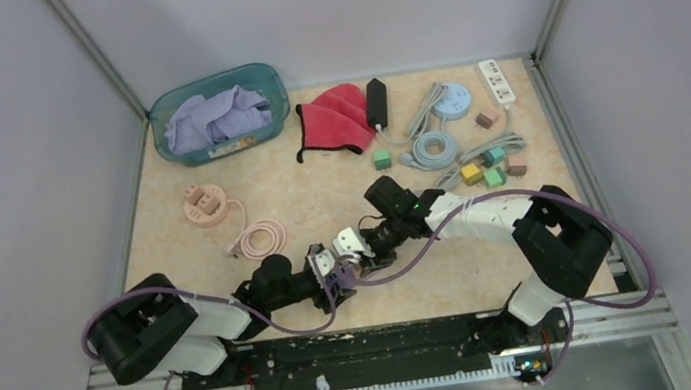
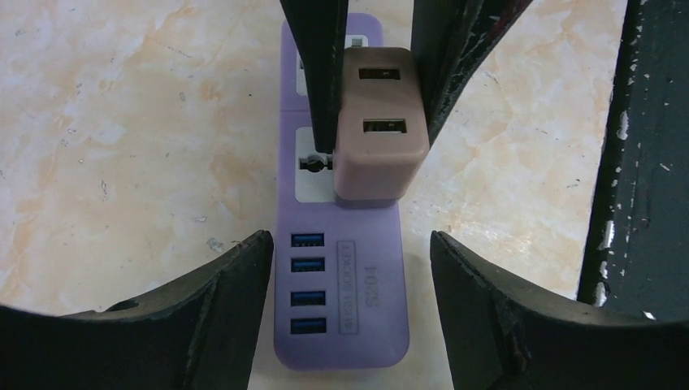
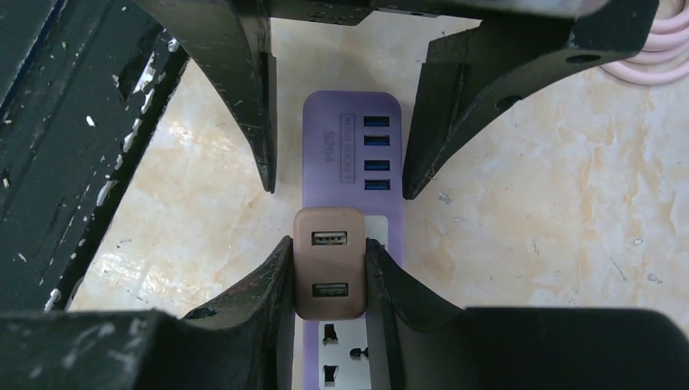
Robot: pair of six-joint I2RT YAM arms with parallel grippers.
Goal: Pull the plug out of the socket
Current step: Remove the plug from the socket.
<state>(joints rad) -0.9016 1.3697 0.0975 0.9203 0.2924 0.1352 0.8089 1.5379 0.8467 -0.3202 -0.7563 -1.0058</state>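
Right end effector [image 3: 329,252] clamps the tan cubic plug [image 2: 380,122] in the purple plastic socket strip [image 2: 374,325], lower centre; left end effector [image 2: 349,240] straddles it, open.

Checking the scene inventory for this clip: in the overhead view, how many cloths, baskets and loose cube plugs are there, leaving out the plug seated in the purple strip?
Cloths: 2
Baskets: 1
Loose cube plugs: 6
Total: 9
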